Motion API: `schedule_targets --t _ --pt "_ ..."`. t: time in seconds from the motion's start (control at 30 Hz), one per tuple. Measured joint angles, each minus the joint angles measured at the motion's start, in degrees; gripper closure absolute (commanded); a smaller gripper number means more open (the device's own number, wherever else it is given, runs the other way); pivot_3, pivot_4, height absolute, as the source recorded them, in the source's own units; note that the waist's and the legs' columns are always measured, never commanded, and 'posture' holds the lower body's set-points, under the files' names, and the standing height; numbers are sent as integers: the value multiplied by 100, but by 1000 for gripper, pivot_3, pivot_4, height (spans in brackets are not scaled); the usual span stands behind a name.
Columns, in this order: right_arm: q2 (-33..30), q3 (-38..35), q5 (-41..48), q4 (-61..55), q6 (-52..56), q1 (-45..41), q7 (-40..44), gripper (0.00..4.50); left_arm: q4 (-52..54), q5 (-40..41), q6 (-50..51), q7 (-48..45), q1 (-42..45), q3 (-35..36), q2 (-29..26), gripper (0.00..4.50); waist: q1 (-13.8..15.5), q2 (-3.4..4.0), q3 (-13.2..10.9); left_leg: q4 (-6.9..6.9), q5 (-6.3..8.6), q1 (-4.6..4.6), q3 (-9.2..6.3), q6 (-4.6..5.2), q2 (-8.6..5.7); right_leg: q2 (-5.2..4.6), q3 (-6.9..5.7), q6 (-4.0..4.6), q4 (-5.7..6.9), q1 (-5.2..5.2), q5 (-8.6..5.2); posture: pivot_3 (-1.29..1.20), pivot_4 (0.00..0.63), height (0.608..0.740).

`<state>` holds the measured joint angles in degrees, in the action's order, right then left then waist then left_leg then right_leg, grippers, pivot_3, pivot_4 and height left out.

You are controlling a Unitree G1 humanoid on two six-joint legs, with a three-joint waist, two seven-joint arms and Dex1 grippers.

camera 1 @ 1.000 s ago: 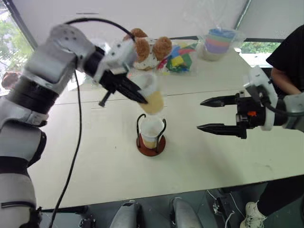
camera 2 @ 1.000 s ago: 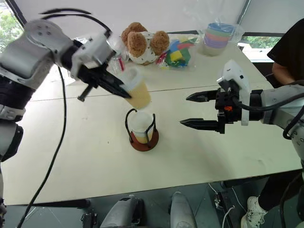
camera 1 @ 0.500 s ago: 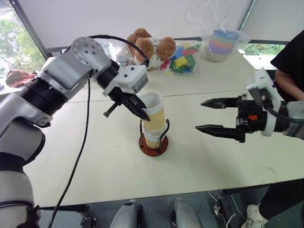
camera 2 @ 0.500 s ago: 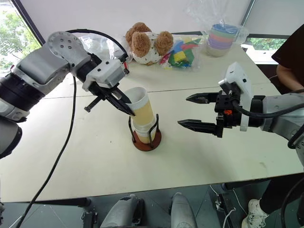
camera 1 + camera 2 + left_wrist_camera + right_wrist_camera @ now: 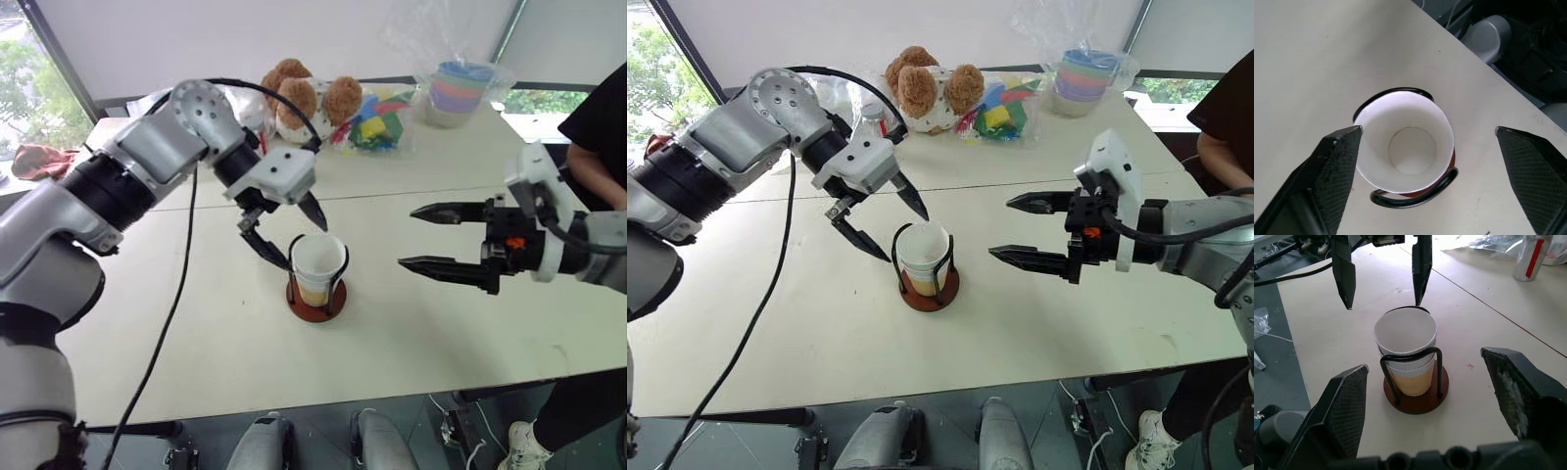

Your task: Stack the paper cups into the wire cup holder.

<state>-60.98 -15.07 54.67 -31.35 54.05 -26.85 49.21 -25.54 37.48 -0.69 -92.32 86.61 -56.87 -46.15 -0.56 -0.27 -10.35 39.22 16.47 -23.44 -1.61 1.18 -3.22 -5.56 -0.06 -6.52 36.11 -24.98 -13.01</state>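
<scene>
I am spreading my left gripper (image 5: 290, 235) wide, empty, around the paper cups (image 5: 317, 266); lifting carelessly risks snagging the top rim and tipping the wire cup holder (image 5: 315, 297).

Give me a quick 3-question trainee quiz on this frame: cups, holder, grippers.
1. True or false: the left gripper is shut on a cup.
2. Where are the paper cups? A) lying on the table B) nested in the wire cup holder C) held by the right gripper
3. What sits at the far side of the table, beside the coloured blocks?

Key
1. False: its jaws stand open on either side of the top cup's rim.
2. B
3. A teddy bear.
</scene>
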Motion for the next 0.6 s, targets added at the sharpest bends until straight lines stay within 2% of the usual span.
schedule_targets --t 0.1,0.2,0.3,0.37,0.4,0.5,0.6 --pt "37 114 -206 78 -104 94 -61 477 -488 -160 278 36 -11 826 218 282 -5 -2 -1 0 0 0 -1 1 0 1 -3 -1 1 -1 0 0 150 740" --pt "236 329 -629 334 -337 329 -191 477 -694 -481 426 540 -345 1823 106 282 -37 3 5 -2 7 12 5 12 1 1 2 -7 4 3 -4 0 150 740" --pt "926 763 -1308 928 -897 405 -492 477 -142 -888 805 1779 -1941 2711 -380 282 -126 18 15 -13 14 47 5 25 1 7 28 -7 20 10 -4 0 150 740" --pt "1321 1074 -1870 1430 -1273 393 -772 477 478 -939 1336 2690 -3295 3319 -564 282 -180 6 8 -9 11 37 -3 19 3 12 31 -6 26 -2 -4 0 150 740" --pt "1403 1217 -2140 1665 -1381 381 -927 477 770 -954 1558 3099 -3783 3524 -574 282 -170 2 6 -4 2 21 -4 4 2 9 32 -6 31 -18 -4 0 150 740" --pt "1741 1480 -2861 2236 -1842 431 -1303 477 2040 -980 2162 4681 -5374 4838 -607 282 -97 -3 8 -8 -22 -5 -4 -43 -3 2 52 -4 46 -46 -1 0 150 740" --pt "2246 1273 -2981 2724 -2231 369 -1569 477 3275 -801 2718 5953 -6588 6301 -239 282 16 3 12 -13 -20 -1 -4 -45 -6 1 60 -4 8 -35 -1 0 150 740"
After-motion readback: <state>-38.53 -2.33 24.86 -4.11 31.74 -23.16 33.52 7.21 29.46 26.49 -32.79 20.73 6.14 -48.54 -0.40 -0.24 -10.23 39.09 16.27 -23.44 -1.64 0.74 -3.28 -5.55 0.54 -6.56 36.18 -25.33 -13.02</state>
